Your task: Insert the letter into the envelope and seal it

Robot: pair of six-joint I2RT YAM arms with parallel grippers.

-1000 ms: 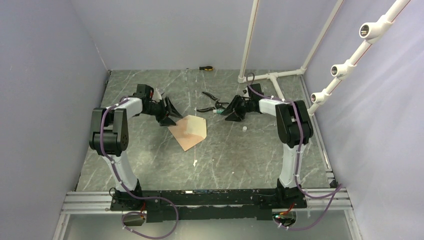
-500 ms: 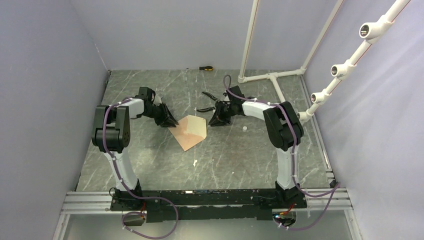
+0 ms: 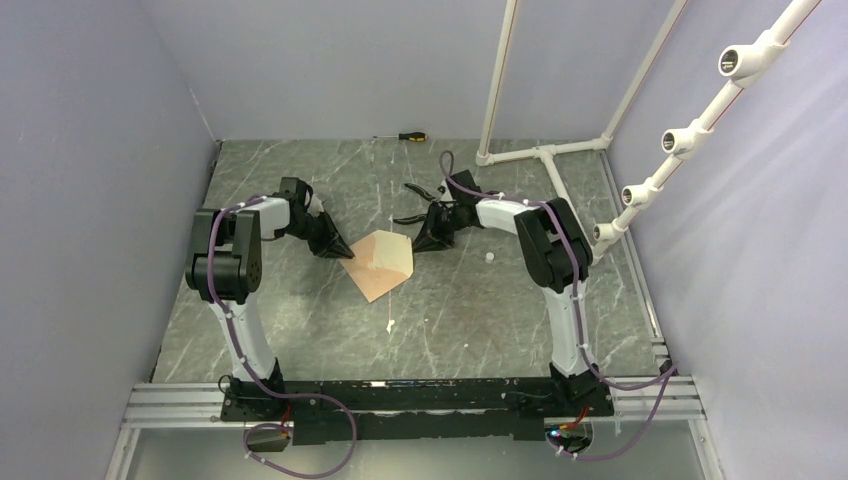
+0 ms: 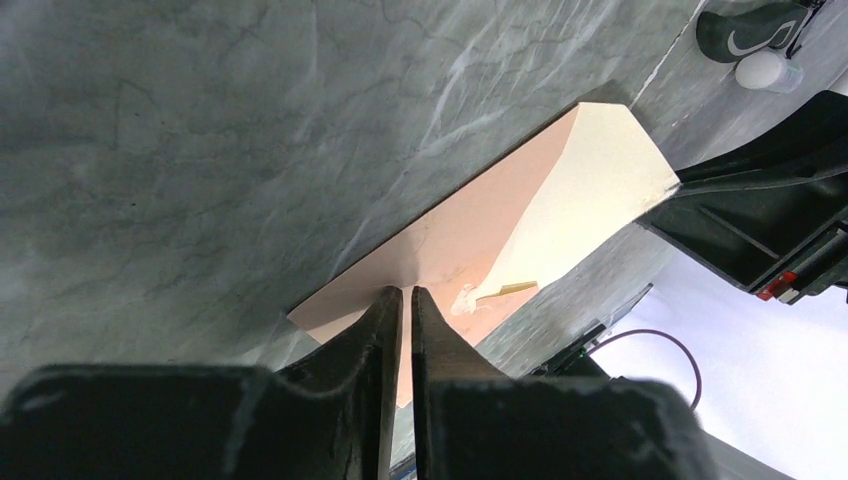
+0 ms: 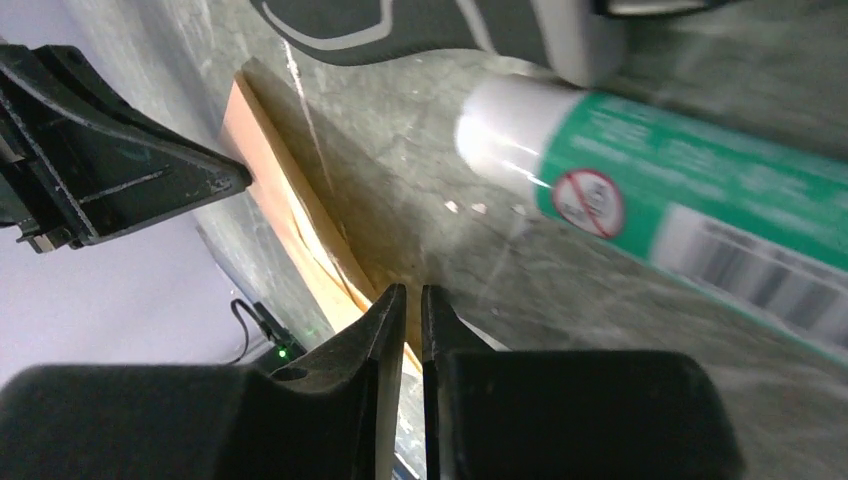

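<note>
Midway across the grey marbled table (image 3: 300, 320) lies the kraft-brown paper envelope (image 3: 378, 265), cream lining exposed; the salmon-brown paper letter cannot be told apart from it. Left gripper (image 3: 345, 251) and right gripper (image 3: 418, 245), jaws nearly together, sit at opposite corners; pinch unconfirmed. Advise verifying both holds, then folding the flap over.

Salmon-brown on the envelope (image 3: 372, 268), paler cream at one end. Grey-green marbling with white veins across the table (image 3: 480, 310). Green and white on the glue stick (image 5: 690, 190).

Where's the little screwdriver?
In the top view, the small orange-and-black-handled screwdriver lies at the grey marble table's far edge, left of the white plastic pipe frame.
</note>
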